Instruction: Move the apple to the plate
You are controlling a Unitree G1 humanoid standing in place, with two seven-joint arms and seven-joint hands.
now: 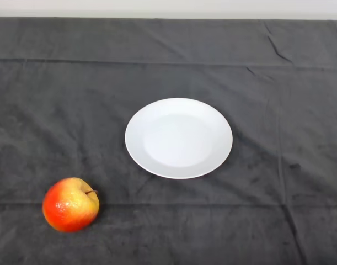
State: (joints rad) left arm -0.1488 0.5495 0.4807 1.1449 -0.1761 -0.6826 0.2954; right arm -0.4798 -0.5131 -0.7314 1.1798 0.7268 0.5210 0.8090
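**Apple on the cloth, plate bare at the middle of the table**

The table (300, 232) fills nearly the whole head view under a dark grey cloth (58, 99). Its far edge runs straight across the top, with a pale strip behind it; the near, left and right edges lie beyond the view. The cloth lies mostly flat, with long fold lines crossing it from side to side, one vertical crease down the right part and a few small wrinkles towards the far right corner.

A round white plate (178, 138) sits about the middle of the table, flat on the cloth, with nothing on it. Bare cloth surrounds it on every side, wide to the left and right and towards the far edge.

The apple (70, 204), red and yellow, rests on the cloth towards the near left of the table, well apart from the plate. Its short stem points to the right, roughly towards the plate's side. Only bare cloth lies between the two, and the apple has open room all round it.

No part of the robot shows, so the state of the hand cannot be told.
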